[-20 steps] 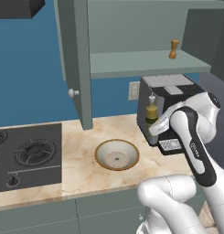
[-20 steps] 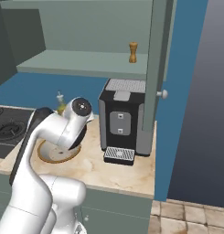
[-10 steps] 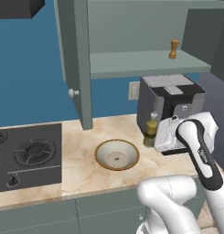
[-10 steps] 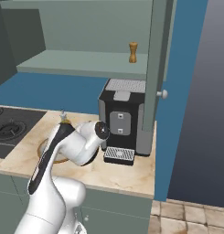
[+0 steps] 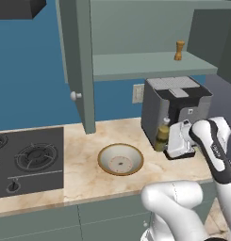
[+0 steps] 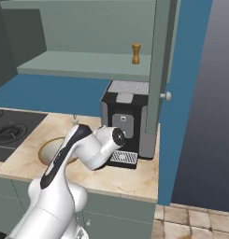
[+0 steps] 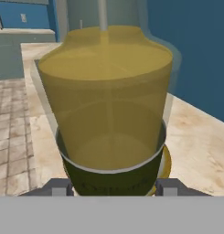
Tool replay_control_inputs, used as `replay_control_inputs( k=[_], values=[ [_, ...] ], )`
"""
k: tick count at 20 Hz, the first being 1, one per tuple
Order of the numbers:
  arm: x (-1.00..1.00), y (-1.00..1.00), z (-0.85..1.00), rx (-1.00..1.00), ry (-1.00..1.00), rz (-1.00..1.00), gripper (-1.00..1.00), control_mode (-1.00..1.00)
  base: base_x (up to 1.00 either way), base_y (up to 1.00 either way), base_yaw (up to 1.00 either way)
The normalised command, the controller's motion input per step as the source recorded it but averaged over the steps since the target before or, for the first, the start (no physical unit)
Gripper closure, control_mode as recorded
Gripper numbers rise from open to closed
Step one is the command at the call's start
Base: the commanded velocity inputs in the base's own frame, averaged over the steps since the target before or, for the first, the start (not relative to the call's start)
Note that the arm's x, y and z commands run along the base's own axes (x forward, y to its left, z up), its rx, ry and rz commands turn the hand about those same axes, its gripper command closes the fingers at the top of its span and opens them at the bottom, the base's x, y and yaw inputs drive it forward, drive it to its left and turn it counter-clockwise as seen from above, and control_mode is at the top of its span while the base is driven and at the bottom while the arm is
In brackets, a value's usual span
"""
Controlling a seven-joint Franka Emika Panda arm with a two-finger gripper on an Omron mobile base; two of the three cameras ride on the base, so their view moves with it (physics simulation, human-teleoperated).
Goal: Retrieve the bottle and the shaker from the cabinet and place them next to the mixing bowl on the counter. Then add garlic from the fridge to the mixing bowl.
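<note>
My gripper (image 5: 172,140) is shut on the bottle (image 5: 162,136), a clear bottle of yellow oil with a dark base, held upright at counter height against the coffee machine's front left corner. In the hand view the bottle (image 7: 109,105) stands between the fingertips (image 7: 58,187); I cannot tell whether its base touches the counter. The mixing bowl (image 5: 120,159) lies on the counter a short way to the bottle's left, and its rim (image 6: 46,148) peeks out behind my arm. The brown shaker (image 5: 179,50) stands on the open cabinet's shelf, also visible in the right base view (image 6: 136,53). The fridge and garlic are out of view.
A black coffee machine (image 5: 176,106) stands right behind the bottle. The open cabinet door (image 5: 79,61) hangs down left of the bowl, and the other door (image 6: 158,70) hangs before the machine. A stove (image 5: 27,160) takes up the counter's left end.
My arm has swung down and to the right with the bottle, from above the counter to counter height beside the coffee machine. The bowl and shaker have stayed put.
</note>
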Motion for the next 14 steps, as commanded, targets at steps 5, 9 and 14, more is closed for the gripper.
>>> replay_control_inputs(
  k=[5, 9, 14],
  values=[
    [0.28, 0.0, -0.56, 0.0, 0.06, 0.0, 1.0, -1.0, 0.0, 0.0, 0.0],
    [0.27, 0.0, -0.61, 0.0, 0.08, 0.04, 1.0, -1.0, 0.0, 0.0, 0.0],
    [0.19, -0.01, -0.53, 0.0, 0.08, 0.02, 1.0, -1.0, 0.0, 0.0, 0.0]
  ],
)
